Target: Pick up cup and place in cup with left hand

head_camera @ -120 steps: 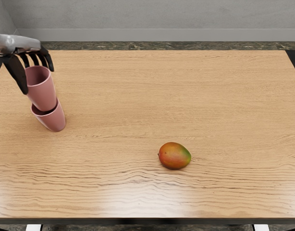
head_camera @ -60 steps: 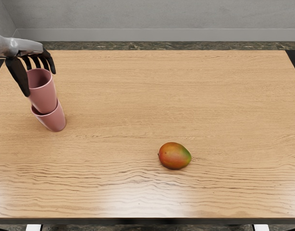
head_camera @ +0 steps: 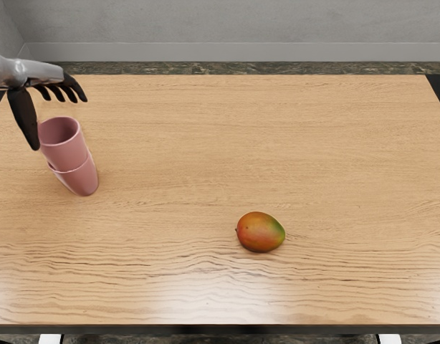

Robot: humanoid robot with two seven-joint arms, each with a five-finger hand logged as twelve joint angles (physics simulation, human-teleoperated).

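Gray wall (head_camera: 227, 29) is seen behind a flat table of light brown wood (head_camera: 206, 143). By its left edge, the silver and black left hand (head_camera: 35, 74) is held with thumb and fingers spread apart. Under it, a smooth pink cup (head_camera: 64, 154) is set into another pink cup (head_camera: 82, 182). Wide wood is shown right of the hand; nearer the front edge, a red-green mango (head_camera: 260, 232) is seen.

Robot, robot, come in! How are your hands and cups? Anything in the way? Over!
Left hand open by upper cup, right hand out of view. Upper cup sitting in lower cup. Mango off aside, not blocking.
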